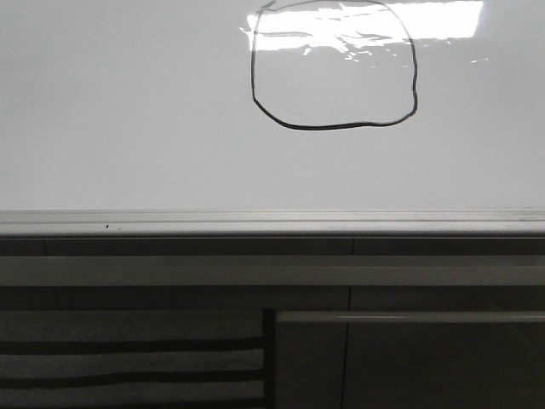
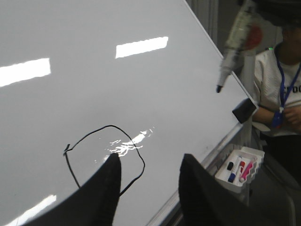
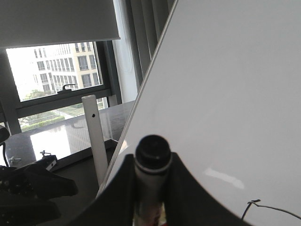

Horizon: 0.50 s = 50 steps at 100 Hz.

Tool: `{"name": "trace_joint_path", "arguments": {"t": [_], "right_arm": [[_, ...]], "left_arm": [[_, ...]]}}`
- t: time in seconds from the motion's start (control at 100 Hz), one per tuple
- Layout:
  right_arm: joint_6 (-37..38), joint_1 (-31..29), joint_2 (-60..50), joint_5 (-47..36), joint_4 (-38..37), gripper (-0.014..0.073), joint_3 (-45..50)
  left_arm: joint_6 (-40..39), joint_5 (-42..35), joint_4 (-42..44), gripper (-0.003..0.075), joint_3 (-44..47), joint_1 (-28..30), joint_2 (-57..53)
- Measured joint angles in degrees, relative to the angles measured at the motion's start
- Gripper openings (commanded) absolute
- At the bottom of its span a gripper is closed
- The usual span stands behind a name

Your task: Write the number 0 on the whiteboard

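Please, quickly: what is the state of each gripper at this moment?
Left gripper: open, holding nothing, near the number 0 on the whiteboard.
Right gripper: closed on the marker pen.

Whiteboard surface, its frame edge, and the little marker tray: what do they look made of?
Whiteboard: glossy white coated panel, judging by its sharp light reflections; core unknown.
Frame edge: silver-grey, ridged, matte; likely extruded aluminium.
Marker tray: white, thin-walled, probably moulded plastic.
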Motion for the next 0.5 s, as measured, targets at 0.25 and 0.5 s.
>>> {"name": "trace_joint_path", "arguments": {"t": [0.25, 0.5], "right_arm": [[0.0, 0.9, 7.3, -3.9, 1.2, -0.0076, 0.0], [0.0, 5.0, 8.8, 1.0, -0.7, -0.0076, 0.0]], "left_arm": [[-20.5, -12.8, 18.5, 0.0337, -10.2, 0.0, 10.9], [-31.6, -24.1, 33.4, 0.0340, -14.8, 2.9, 17.2]]}}
